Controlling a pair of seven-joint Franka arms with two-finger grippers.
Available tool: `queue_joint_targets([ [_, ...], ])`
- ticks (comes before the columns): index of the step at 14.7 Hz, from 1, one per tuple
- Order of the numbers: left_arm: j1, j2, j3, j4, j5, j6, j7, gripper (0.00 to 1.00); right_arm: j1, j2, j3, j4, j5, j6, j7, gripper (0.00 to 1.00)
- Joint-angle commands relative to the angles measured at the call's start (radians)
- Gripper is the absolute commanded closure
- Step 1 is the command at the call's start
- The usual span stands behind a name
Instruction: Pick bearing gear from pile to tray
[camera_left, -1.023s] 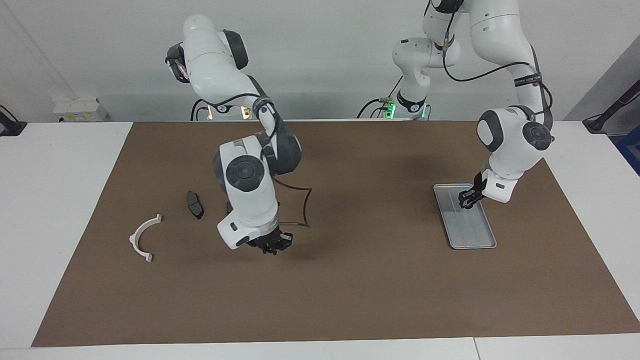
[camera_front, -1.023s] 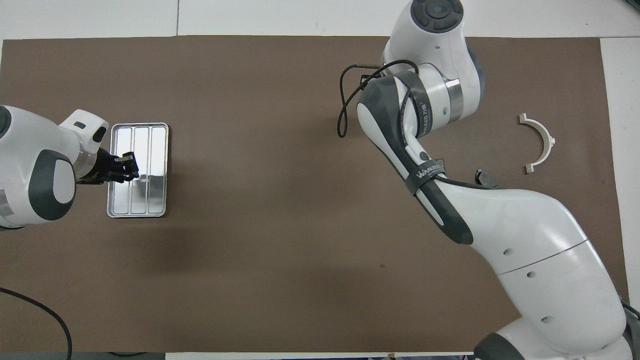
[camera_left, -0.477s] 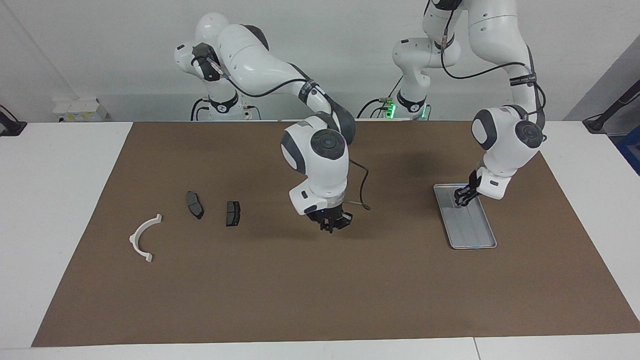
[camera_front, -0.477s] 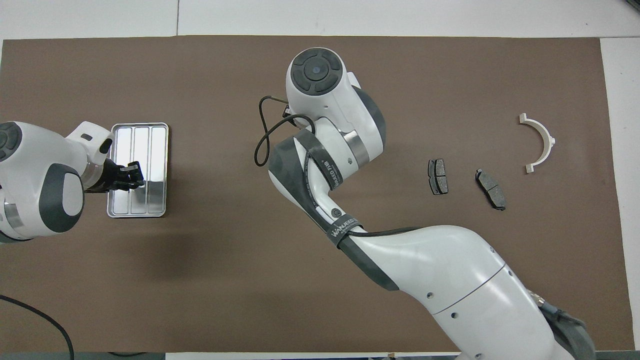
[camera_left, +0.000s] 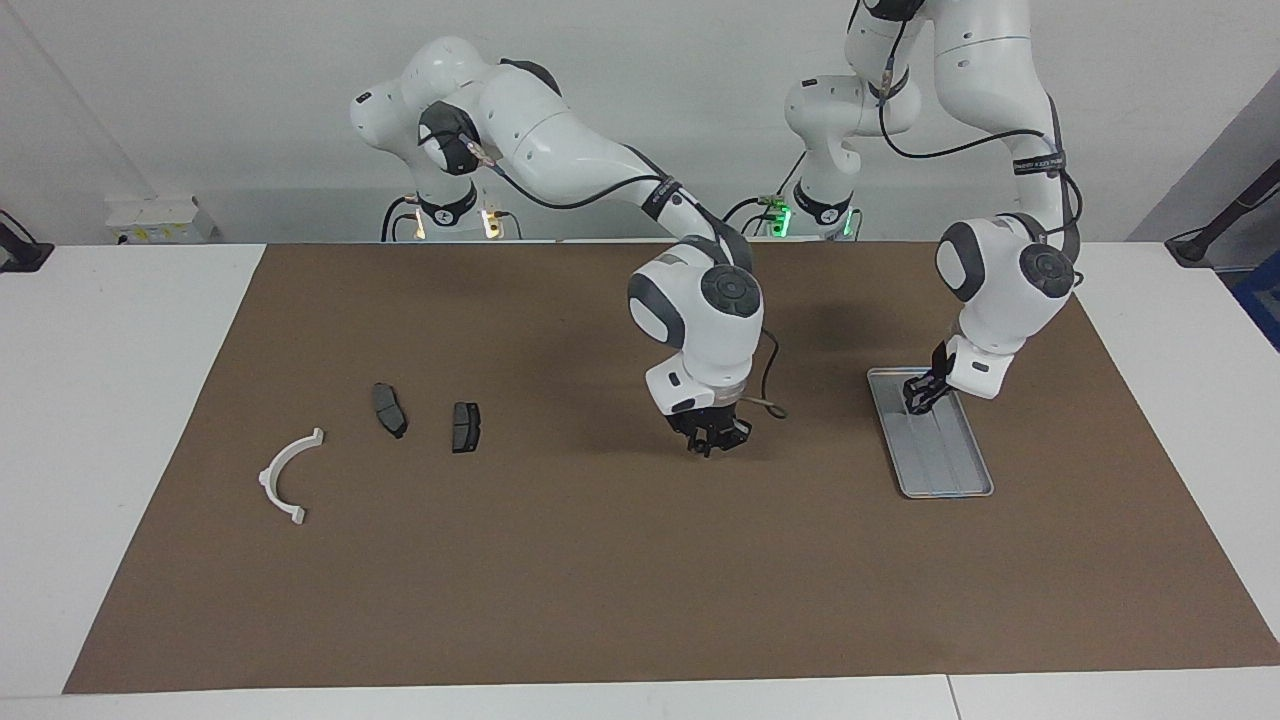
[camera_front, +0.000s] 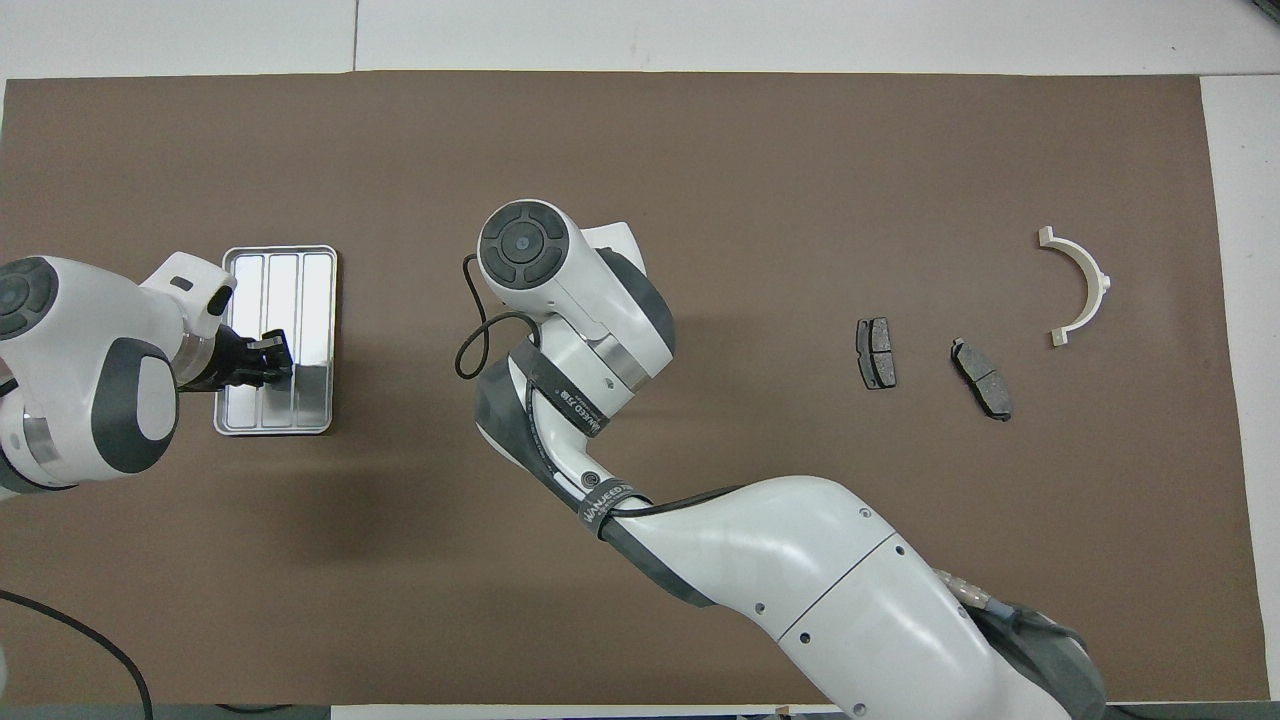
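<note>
The silver tray (camera_left: 945, 470) lies toward the left arm's end of the brown mat; it also shows in the overhead view (camera_front: 300, 290). My left gripper (camera_left: 918, 395) hangs low over the tray's end nearer the robots, partly closed in the overhead view (camera_front: 268, 360). My right gripper (camera_left: 712, 440) points down over bare mat mid-table, between the pile and the tray; what it holds, if anything, is hidden. In the overhead view its own wrist (camera_front: 525, 245) covers it. The pile shows a white half-ring bracket (camera_left: 266, 477) and two dark brake pads (camera_left: 390, 410) (camera_left: 465, 427). No small black round piece shows.
In the overhead view the bracket (camera_front: 1100, 283) and the pads (camera_front: 876, 353) (camera_front: 981, 365) lie toward the right arm's end. The brown mat (camera_left: 640, 580) covers most of the white table. The right arm's long forearm stretches across the mat's near part.
The right arm has swung from beside the pile across the mat toward the tray, uncovering the second brake pad. The left gripper has drifted slightly toward the robots over the tray.
</note>
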Motion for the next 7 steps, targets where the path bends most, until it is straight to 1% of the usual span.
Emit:
queue_joint_targets([
  [1, -0.008, -0.03, -0.001, -0.05, 0.004, 0.048, -0.017, 0.99, 0.005, 0.005, -0.004, -0.003, -0.018, 0.019, 0.032, 1.0],
  [2, -0.009, -0.03, -0.001, -0.053, 0.004, 0.048, -0.017, 0.95, 0.005, 0.004, -0.004, -0.001, -0.018, 0.019, 0.032, 1.0],
  [3, -0.009, -0.03, -0.001, -0.053, 0.004, 0.05, -0.016, 0.88, 0.005, 0.005, -0.004, -0.001, -0.016, 0.019, 0.034, 1.0],
  [4, -0.009, -0.03, -0.001, -0.053, 0.004, 0.05, -0.017, 0.77, 0.005, 0.005, -0.004, -0.003, -0.018, 0.019, 0.034, 1.0],
  [5, -0.009, -0.03, -0.001, -0.051, 0.004, 0.05, -0.017, 0.7, 0.005, 0.005, -0.003, -0.003, -0.018, 0.021, 0.035, 0.95],
  [6, -0.009, -0.03, -0.001, -0.051, 0.004, 0.048, -0.017, 0.42, 0.007, 0.008, -0.003, -0.004, -0.018, 0.032, 0.039, 0.82],
  [7, -0.009, -0.027, -0.001, -0.042, 0.004, 0.041, -0.016, 0.13, 0.008, 0.013, -0.004, -0.005, -0.018, 0.036, 0.045, 0.81],
])
